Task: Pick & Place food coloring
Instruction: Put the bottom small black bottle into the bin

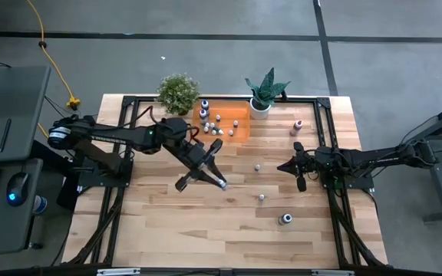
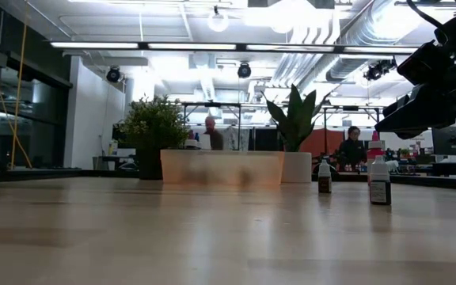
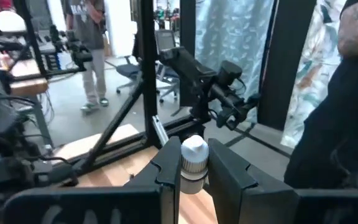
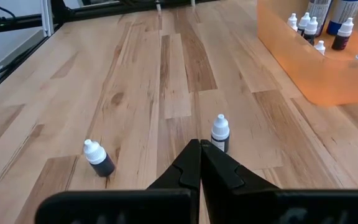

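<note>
bright ceiling strip lights (image 2: 236, 45) glare in the low view; the near tabletop (image 2: 212, 237) blurs.

We see a table (image 1: 167, 222) of pale, planked wood with visible grain and a soft satin sheen. On it, at the far edge, sits a translucent orange plastic tray (image 4: 328, 87), its walls frosted rather than glossy. Inside the tray and on the planks near it stand small smooth plastic dropper bottles with white caps (image 4: 220, 133). The left gripper's (image 3: 194, 177) dark fingers look like matt black plastic, clamped on one such white-capped bottle (image 3: 193, 163).
</note>
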Controlling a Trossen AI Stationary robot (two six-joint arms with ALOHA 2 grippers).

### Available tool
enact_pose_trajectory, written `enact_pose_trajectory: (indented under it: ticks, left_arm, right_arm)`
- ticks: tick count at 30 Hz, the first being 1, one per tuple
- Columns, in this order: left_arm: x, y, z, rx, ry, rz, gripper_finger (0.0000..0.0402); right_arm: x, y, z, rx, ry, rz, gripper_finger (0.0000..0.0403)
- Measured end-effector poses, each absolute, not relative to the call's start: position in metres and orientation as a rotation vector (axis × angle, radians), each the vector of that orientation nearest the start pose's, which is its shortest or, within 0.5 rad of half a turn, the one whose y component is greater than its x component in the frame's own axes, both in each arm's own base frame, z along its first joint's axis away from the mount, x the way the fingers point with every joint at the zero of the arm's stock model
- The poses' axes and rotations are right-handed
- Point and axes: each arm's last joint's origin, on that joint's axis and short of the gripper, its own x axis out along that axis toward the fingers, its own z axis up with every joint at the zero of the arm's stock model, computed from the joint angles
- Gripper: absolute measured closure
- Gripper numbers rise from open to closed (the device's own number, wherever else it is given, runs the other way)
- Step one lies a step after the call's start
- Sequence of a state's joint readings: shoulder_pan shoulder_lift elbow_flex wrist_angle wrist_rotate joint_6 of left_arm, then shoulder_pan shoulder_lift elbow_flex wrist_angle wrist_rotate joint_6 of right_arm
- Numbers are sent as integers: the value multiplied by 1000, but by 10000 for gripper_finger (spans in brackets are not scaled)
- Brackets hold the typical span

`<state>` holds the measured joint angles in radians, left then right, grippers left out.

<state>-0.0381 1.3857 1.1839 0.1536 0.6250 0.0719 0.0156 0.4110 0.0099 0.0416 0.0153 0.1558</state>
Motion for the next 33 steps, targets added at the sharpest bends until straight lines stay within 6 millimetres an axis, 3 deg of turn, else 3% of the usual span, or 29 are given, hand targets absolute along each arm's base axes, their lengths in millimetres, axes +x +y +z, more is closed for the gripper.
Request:
enact_pose_trajectory:
  ticks: [9,15,19,25,33]
  left_arm:
    - [315,2,369,42,31,-492,353]
    - [316,38,371,-72,107,29,353]
    - [322,51,377,-112,164,391,353]
    - [348,80,377,-183,263,724,353]
    - [398,100,331,-283,438,953,353]
  right_arm:
    - [117,1,135,149,359,-27,402]
    - [117,1,134,149,359,-27,402]
    - [117,1,134,149,359,-28,402]
    - [118,1,135,149,358,-28,402]
    - [117,1,134,149,359,-27,402]
